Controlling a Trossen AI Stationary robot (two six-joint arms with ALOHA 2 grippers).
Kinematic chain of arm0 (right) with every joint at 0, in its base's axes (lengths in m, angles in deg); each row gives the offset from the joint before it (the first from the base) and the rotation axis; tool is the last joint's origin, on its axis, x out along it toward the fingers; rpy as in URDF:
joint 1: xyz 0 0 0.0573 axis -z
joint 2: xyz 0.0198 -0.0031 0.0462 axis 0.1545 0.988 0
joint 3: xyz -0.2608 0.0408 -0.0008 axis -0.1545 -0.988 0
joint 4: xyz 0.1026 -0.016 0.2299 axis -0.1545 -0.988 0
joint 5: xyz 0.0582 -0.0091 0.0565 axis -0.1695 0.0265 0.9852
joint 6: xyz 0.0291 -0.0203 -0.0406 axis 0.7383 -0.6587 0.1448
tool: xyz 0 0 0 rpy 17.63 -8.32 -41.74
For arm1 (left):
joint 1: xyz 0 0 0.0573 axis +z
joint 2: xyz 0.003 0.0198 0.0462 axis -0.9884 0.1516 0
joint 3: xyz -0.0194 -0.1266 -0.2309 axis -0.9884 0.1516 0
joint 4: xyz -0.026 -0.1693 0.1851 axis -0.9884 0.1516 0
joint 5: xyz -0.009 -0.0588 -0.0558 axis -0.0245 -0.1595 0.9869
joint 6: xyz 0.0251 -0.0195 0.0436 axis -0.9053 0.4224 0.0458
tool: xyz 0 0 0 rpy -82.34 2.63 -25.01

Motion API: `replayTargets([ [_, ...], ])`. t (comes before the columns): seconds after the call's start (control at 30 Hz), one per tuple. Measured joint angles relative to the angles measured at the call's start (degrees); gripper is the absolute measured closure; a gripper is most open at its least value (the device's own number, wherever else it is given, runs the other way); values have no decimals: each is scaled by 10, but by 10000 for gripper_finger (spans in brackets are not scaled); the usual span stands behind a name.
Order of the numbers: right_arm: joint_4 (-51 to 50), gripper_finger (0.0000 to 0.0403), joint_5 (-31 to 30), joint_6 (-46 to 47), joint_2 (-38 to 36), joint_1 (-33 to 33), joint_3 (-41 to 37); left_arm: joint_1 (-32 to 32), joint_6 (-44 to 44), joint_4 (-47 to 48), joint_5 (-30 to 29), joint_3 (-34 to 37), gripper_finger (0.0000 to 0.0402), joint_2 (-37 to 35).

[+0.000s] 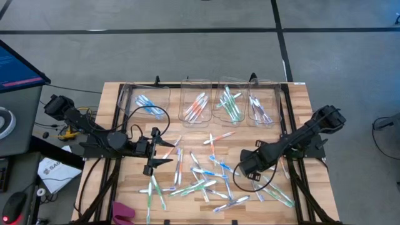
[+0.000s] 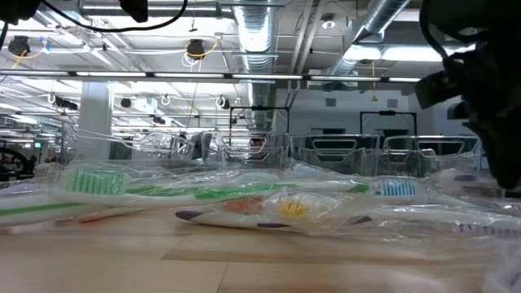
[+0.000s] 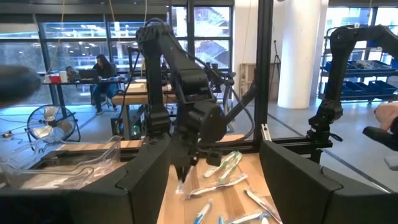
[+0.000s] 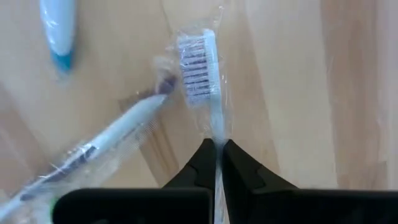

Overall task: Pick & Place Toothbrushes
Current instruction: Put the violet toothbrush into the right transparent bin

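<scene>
Toothbrushes (image 1: 201, 105) sorted in clear bins (image 1: 199, 100); right pincer (image 4: 218, 149) pinches purple-bristled toothbrush (image 4: 200, 68); left pincer (image 1: 164, 154) seemingly wide.

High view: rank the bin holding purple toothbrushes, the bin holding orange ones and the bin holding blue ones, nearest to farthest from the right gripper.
1. Purple-toothbrush bin: back right, nearest the right gripper, which is shut on a wrapped toothbrush.
2. Orange-toothbrush bin: back middle.
3. Blue-toothbrush bin: back left, farthest.
</scene>
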Motion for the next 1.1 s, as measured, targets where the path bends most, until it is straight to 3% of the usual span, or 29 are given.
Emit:
replayTargets([
  [0.23, -139, 402, -4, 67, -1, -32, 62, 0, 0, 1, 0, 0, 161, 0],
  [0.43, -274, 402, -47, 113, -2, -68, 151, 0, 0, 1, 0, 0, 161, 0],
  [0.6, -373, 403, -122, 152, -18, -102, 228, 0, 0, 2, 0, 0, 161, 0],
  [0.77, -372, 403, -193, 166, -84, -112, 242, 0, 0, 2, 0, 0, 161, 0],
  [1.1, -372, 403, -383, 204, -253, -49, 241, 0, 2, 3, 0, 0, 161, 0],
])
